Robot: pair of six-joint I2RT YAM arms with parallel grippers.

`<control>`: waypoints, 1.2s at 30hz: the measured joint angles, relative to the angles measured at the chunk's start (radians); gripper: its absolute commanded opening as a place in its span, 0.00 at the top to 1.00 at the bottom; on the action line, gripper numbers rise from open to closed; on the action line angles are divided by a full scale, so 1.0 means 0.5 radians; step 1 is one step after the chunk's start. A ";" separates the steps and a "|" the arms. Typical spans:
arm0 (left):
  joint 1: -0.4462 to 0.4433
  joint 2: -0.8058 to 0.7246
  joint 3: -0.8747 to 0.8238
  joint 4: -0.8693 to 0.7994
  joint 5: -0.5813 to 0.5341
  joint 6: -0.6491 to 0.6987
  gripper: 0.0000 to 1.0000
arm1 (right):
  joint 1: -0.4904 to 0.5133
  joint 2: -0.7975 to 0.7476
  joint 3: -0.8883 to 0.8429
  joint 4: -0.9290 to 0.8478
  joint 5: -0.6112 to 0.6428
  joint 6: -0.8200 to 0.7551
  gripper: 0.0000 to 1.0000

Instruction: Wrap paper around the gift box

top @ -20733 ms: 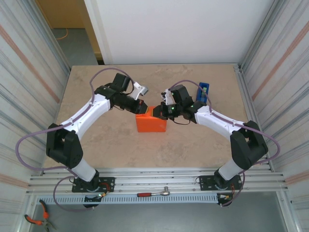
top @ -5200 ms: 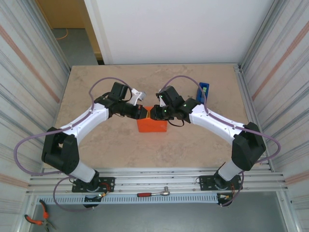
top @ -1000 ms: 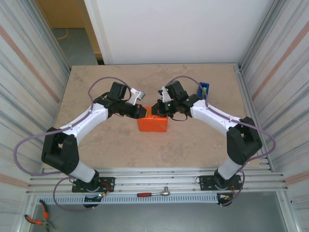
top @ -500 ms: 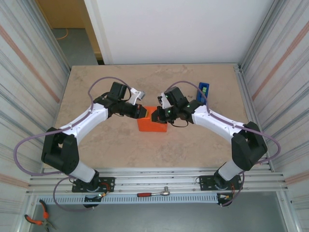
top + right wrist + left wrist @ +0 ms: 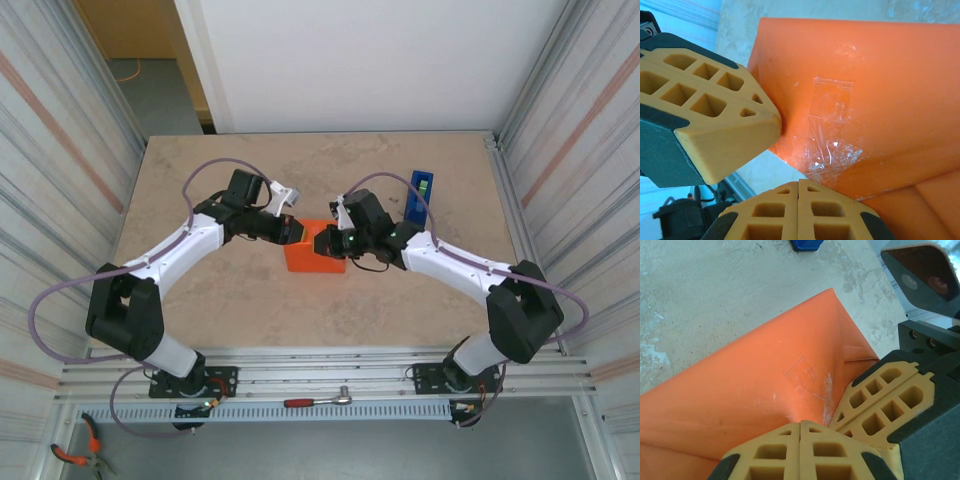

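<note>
One paper [image 5: 315, 258], one tape dispenser [image 5: 420, 195], one ratchet [image 5: 320, 401], one pair of pliers [image 5: 80, 452].

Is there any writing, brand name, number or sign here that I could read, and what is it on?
No text here can be read.
Orange paper: plain, no print.
Clear tape stuck on the paper: faint scuffs and creases, not legible as letters.
Blue dispenser: too small to tell whether it has a label.
</note>
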 measured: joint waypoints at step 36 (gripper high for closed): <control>0.005 0.000 -0.014 0.040 0.072 -0.080 1.00 | 0.176 -0.265 -0.718 0.655 0.658 -0.323 1.00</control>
